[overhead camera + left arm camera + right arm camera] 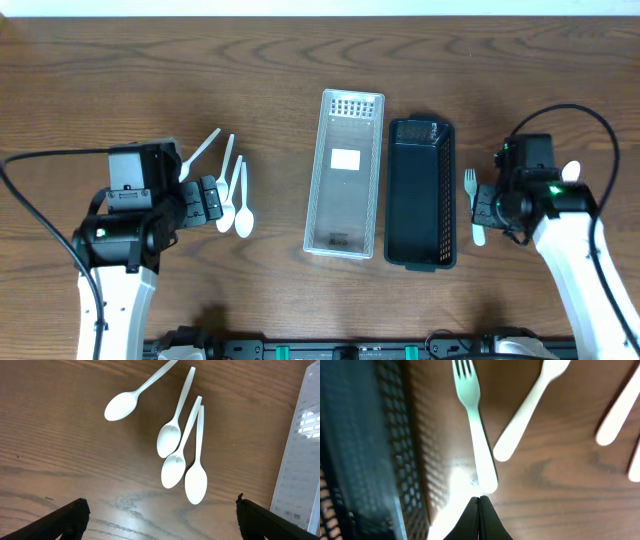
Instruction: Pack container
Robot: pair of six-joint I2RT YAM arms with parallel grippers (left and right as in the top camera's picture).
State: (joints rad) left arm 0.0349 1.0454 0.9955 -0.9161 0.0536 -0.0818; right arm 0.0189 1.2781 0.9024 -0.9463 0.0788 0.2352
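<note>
Spoons [243,222], four in white plastic, lie in a loose fan on the bench [270,80] just beside the left end effector [212,203]. The left wrist view shows what the overhead hides: its fingertips [70,517] spread wide apart with nothing between them, the spoons ahead, two bowls overlapping, and the edge of the clear container [300,460] at the right. From above, the clear container sits at mid-bench with the black basket [421,192] just off its right side; both look empty. Between the basket and the right end effector [483,208] lies a white fork [470,183], tines pointing away from the robot. In the overhead the arm masks the fingers, but the right wrist view shows them pressed together into a dark wedge whose tip sits at the end of the fork's handle; whether they pinch it I cannot tell. That close view also reveals more white handles [530,410] lying to the right of the fork, mostly hidden under the arm from above.
</note>
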